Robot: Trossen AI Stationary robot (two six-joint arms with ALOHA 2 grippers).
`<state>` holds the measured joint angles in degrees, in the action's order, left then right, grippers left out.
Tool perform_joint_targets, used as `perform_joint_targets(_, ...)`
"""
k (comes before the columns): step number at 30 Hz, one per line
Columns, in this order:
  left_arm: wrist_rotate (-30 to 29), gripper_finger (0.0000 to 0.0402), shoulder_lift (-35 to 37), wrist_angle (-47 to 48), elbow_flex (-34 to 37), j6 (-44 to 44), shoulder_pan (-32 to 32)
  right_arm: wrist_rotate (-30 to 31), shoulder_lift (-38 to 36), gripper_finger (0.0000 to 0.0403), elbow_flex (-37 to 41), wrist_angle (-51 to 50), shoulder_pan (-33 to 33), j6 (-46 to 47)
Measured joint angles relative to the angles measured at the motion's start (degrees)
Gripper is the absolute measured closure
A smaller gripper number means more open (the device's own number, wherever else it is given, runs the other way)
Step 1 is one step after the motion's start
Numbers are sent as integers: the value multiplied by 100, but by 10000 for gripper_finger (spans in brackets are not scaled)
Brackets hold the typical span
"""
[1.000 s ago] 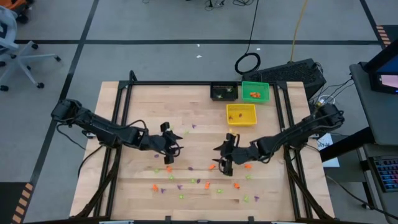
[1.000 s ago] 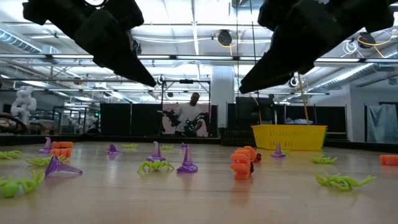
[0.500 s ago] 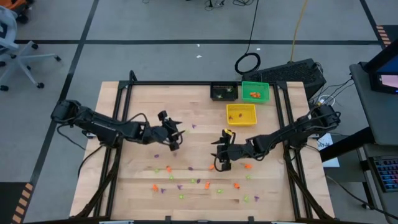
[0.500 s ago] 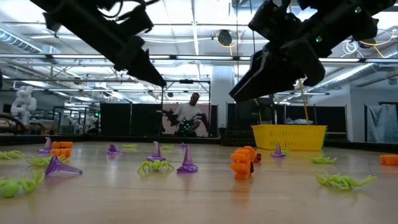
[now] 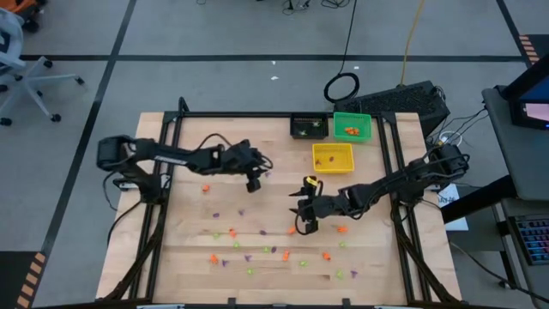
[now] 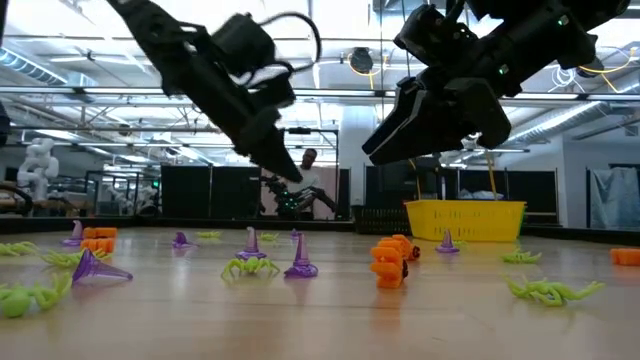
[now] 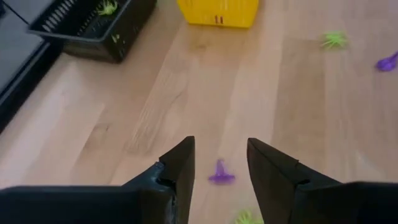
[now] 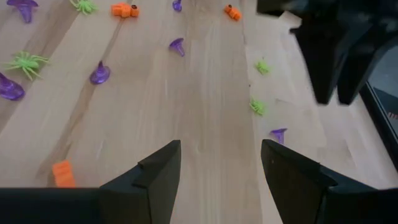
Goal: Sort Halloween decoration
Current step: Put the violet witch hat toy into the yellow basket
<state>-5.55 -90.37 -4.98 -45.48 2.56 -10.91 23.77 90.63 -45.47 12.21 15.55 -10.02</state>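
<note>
Wooden tabletop [image 5: 197,232] dotted with tiny orange, purple, green Halloween decoration [image 5: 257,253], mostly near front. Left hand [image 5: 255,178] stretched toward middle, above wood, fingers apart, holding nothing. Right hand [image 5: 302,213] low over orange bits, fingers wide, holding nothing.

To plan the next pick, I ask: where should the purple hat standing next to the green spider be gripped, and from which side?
Likely the cone of the purple hat, from straight above, closing just over the brim. It stands upright, tip up, brim flat on the table. The green spider lies close, so stay off that side.
</note>
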Motion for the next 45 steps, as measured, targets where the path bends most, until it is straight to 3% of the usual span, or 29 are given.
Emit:
perform_joint_targets(13, 668, 173, -791, 416, -380, 95, -198, -606, 4, 195, 4, -4, -87, 176)
perform_joint_targets(45, 815, 171, -1513, 30, -393, -33, -418, -615, 4, 195, 3, -74, -83, 371)
